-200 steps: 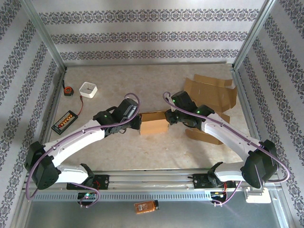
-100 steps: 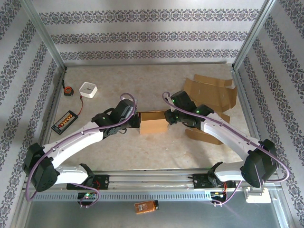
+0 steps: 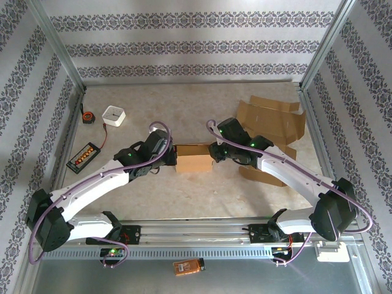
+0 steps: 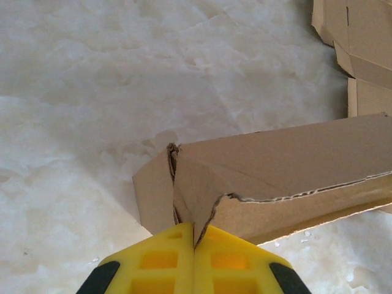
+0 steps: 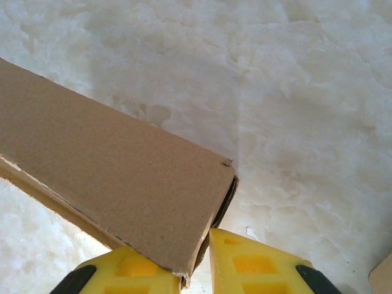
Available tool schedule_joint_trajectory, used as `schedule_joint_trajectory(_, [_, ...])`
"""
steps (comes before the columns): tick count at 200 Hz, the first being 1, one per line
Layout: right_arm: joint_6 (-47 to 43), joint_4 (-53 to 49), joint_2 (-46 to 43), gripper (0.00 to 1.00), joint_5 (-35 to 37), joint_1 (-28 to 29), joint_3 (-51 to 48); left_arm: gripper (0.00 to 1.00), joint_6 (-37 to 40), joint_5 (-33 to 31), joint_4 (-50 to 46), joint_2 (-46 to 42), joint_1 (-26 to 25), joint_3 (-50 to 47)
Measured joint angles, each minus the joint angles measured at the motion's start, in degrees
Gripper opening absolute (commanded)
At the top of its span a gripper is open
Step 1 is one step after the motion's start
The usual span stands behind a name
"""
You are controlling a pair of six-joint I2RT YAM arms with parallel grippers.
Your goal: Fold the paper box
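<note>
Patterned walls [image 3: 184, 49] enclose a pale mottled bench [image 3: 184, 104], with the half-formed paper box [image 3: 193, 160] at its middle. The left tool [image 4: 195, 240] is pinched tight on the box's left end flap (a thin torn edge). The right tool [image 5: 195, 260] clamps the right end wall, jaws slightly apart. The step looks like squaring the shell; next, an end flap needs tucking inward.

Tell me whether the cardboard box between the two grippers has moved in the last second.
Yes. The cardboard box has slid slightly left in the top view, away from the flat cardboard sheets lying on the right.
</note>
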Motion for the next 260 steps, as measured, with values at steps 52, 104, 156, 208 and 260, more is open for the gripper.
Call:
schedule_joint_trajectory(52, [0.00, 0.02, 0.00, 0.19, -0.02, 0.09, 0.00, 0.00, 3.19, -2.14, -3.85, -1.05, 0.44, 0.24])
schedule_joint_trajectory(104, [0.00, 0.02, 0.00, 0.19, 0.00, 0.09, 0.00, 0.00, 3.74, -0.46, -3.37, -0.96, 0.87, 0.26])
schedule_joint_trajectory(156, [0.00, 0.00, 0.02, 0.19, 0.02, 0.09, 0.00, 0.00, -0.26, 6.08, -2.23, -2.58, 3.87, 0.26])
schedule_joint_trajectory(208, [0.00, 0.07, 0.22, 0.19, 0.02, 0.09, 0.00, 0.00, -4.79, 11.19, 2.47, -3.30, 6.54, -1.51])
schedule_joint_trajectory(260, [0.00, 0.22, 0.33, 0.19, 0.04, 0.09, 0.00, 0.00, -6.97, 13.73, 5.11, -3.52, 7.87, -2.93])
